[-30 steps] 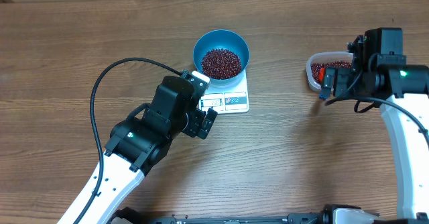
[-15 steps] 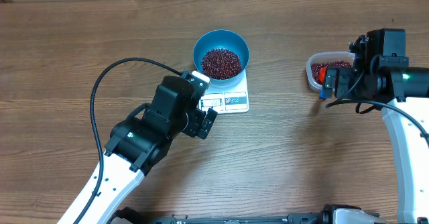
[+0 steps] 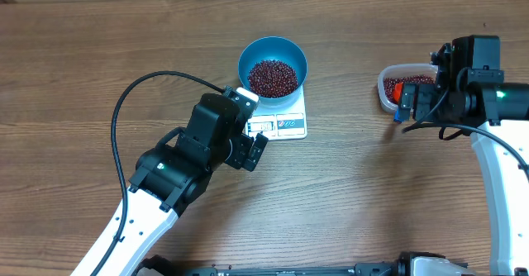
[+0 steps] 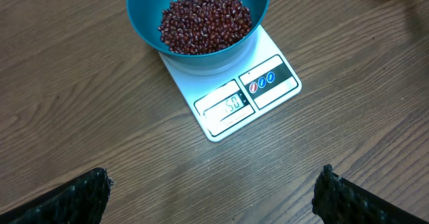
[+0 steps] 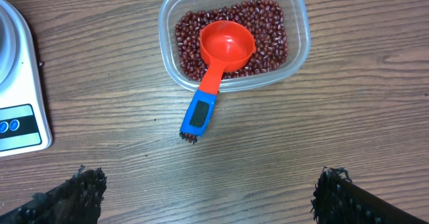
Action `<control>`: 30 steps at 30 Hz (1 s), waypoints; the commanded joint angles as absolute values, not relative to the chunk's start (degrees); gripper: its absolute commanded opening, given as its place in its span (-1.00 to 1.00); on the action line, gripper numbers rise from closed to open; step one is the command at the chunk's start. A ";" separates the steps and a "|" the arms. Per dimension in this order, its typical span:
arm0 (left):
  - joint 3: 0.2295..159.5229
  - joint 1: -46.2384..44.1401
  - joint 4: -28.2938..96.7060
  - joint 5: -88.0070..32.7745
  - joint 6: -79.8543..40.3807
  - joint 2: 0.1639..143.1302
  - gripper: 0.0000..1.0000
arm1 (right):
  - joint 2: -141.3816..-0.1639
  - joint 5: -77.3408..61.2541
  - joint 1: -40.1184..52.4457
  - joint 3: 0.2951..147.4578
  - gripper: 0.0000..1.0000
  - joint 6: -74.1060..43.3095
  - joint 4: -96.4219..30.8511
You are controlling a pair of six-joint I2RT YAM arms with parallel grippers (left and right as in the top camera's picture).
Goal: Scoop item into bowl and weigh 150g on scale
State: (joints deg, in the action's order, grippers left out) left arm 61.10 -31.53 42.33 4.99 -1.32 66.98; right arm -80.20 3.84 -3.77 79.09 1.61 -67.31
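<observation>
Red scoop (image 5: 228,44) rests in clear tub (image 5: 298,36) on wooden table (image 5: 335,137).

Glossy blue bowl (image 4: 198,16), smooth white scale (image 4: 231,93), grained wooden table (image 4: 80,117).

A red scoop (image 5: 227,44) lay empty on the beans (image 5: 268,29) in the tub (image 5: 299,23), its blue handle (image 5: 201,113) (black inset) sticking out over the rim above the table (image 5: 301,137); the scale (image 5: 27,76) showed at left
</observation>
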 commanded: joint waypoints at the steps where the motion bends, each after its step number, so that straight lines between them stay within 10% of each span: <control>1: 60.77 -31.90 42.19 5.30 -1.72 67.24 0.99 | -79.46 4.38 -3.97 80.82 1.00 2.00 -67.20; 30: 60.77 -31.90 39.42 -1.10 -15.64 78.04 0.99 | -79.46 4.38 -3.97 80.82 1.00 2.00 -67.20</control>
